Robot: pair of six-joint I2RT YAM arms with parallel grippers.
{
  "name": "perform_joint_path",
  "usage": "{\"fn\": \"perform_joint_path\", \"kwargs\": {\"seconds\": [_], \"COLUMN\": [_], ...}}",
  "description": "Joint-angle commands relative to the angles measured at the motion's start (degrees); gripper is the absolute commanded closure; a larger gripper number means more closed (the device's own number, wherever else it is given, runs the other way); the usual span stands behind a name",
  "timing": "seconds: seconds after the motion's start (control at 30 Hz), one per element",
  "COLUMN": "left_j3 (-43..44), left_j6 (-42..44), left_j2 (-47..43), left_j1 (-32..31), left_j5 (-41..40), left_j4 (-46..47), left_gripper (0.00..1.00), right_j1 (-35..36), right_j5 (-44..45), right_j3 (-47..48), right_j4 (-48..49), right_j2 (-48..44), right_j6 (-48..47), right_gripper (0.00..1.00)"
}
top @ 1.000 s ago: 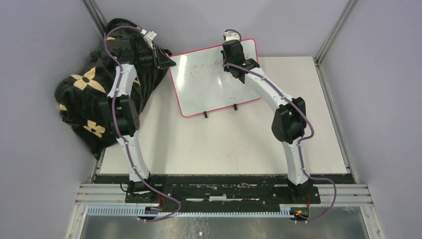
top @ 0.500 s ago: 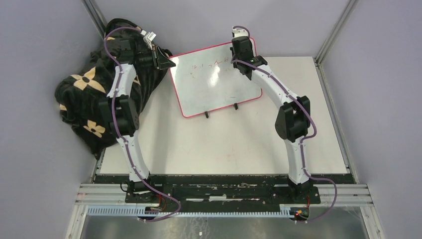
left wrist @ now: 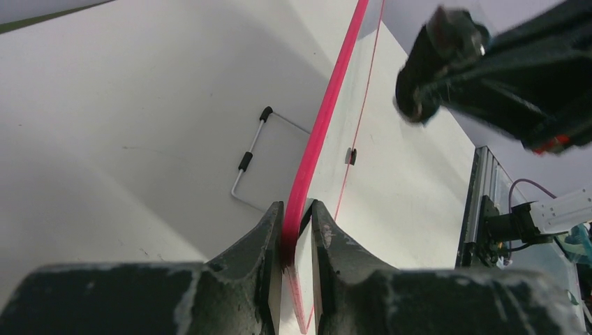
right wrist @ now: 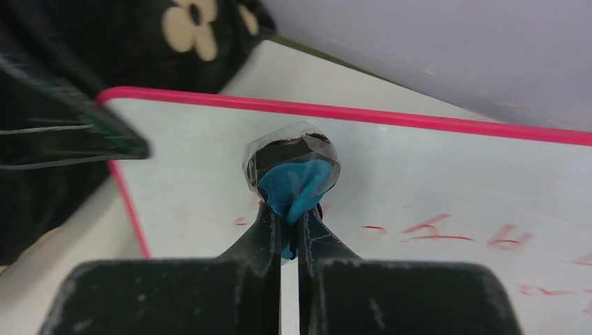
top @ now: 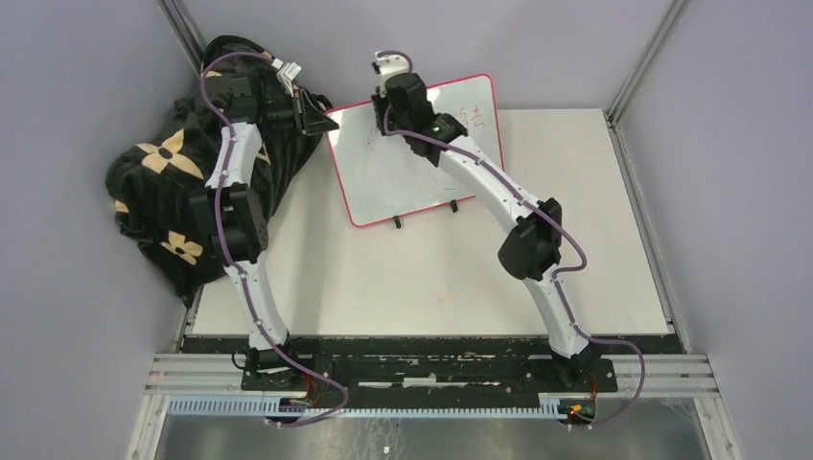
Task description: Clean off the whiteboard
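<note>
The whiteboard (top: 407, 168) with a red-pink frame and two small black feet lies tilted at the back of the table. Faint red marks (top: 472, 117) show near its far right corner and in the right wrist view (right wrist: 433, 227). My left gripper (top: 321, 117) is shut on the board's left frame edge (left wrist: 317, 132). My right gripper (top: 395, 96) is shut on the small blue eraser (right wrist: 297, 185), which presses on the board near its far left corner (right wrist: 209, 105).
A black bag with cream flower prints (top: 168, 182) is heaped at the table's left edge, beside the left arm. Grey walls and metal posts (top: 638, 67) close in the back. The right arm (top: 479, 177) stretches across the board.
My right gripper swept with the eraser from the board's far right corner leftward to the far left. The marks in the board's far middle still show. The left arm held still.
</note>
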Motion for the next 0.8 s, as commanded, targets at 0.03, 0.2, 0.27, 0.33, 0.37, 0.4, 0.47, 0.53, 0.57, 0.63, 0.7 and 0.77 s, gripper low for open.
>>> {"fn": "perform_joint_path", "kwargs": {"seconds": [0.03,0.2,0.27,0.33,0.37,0.4,0.47,0.53,0.57,0.63,0.7,0.77], "left_j3": [-0.35,-1.63,-1.7,-1.83,-1.9,-1.86,-1.99,-2.02,-2.05,-2.17,-2.04,-1.7], "left_j6": [4.77,5.44,6.08,6.7,7.05,7.32,7.46,7.55,7.6,7.67,7.92,8.11], "left_j2": [-4.1,-4.86,-5.06,-5.18,-5.32,-5.33,-5.29,-5.22,-5.24,-5.23,-5.13,-5.06], "left_j1": [-0.26,-0.3,-0.27,-0.27,-0.24,-0.27,-0.32,-0.32,-0.26,-0.2,-0.29,-0.25], "left_j5": [-2.81,-2.82,-2.74,-2.54,-2.53,-2.53,-2.56,-2.4,-2.38,-2.38,-2.33,-2.38], "left_j4": [-0.97,-1.26,-1.84,-2.5,-2.78,-3.0,-3.19,-3.32,-3.34,-3.27,-3.59,-3.87], "left_gripper": [0.97,0.97,0.97,0.97,0.97,0.97,0.97,0.97,0.97,0.97,0.97,0.97], "right_j1": [4.27,7.16,7.18,7.14,7.13,7.06,6.56,5.7,5.03,3.85,2.69,1.28], "right_j5": [-5.52,-5.85,-5.1,-4.06,-3.38,-2.86,-2.07,-1.63,-1.38,-0.96,-0.49,-0.01], "right_j3": [7.34,9.08,8.89,8.51,8.19,8.08,8.05,7.98,7.82,7.38,6.62,5.56], "right_j4": [0.53,1.07,0.94,0.91,0.97,1.05,1.14,1.08,1.08,0.99,1.07,1.08], "right_j2": [5.01,7.56,8.03,7.98,7.91,7.84,7.92,7.96,7.88,7.6,7.03,6.17], "right_j6": [4.36,4.78,4.87,3.86,3.17,2.52,1.66,1.48,1.45,1.18,0.76,0.36], "right_gripper": [0.99,0.99,0.99,0.99,0.99,0.99,0.99,0.99,0.99,0.99,0.99,0.99]}}
